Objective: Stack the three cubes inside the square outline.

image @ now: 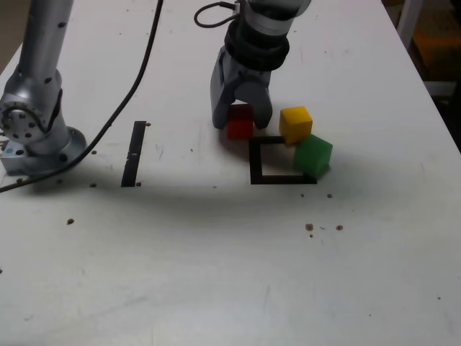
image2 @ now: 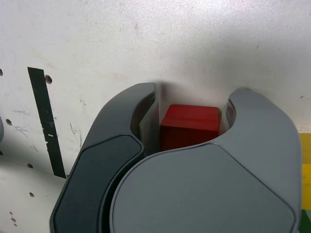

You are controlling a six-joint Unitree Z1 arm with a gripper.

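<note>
The red cube [image: 240, 124] [image2: 189, 124] rests on the white table just beyond the far left corner of the square outline [image: 256, 162]. My gripper [image: 241, 121] [image2: 194, 94] is down over it, one jaw on each side. The jaws stand open, and a thin gap shows beside the cube in the wrist view. The yellow cube [image: 296, 124] sits at the outline's far right corner. The green cube [image: 313, 156] lies tilted across the outline's right side, touching the yellow one. Slivers of yellow [image2: 306, 150] and green [image2: 306, 218] show at the wrist picture's edge.
A straight black tape strip [image: 134, 153] [image2: 46, 121] lies on the exterior view's left of the cubes. The arm's base [image: 32, 122] stands at the far left with a black cable [image: 137, 79] trailing over the table. Small crumbs dot the surface.
</note>
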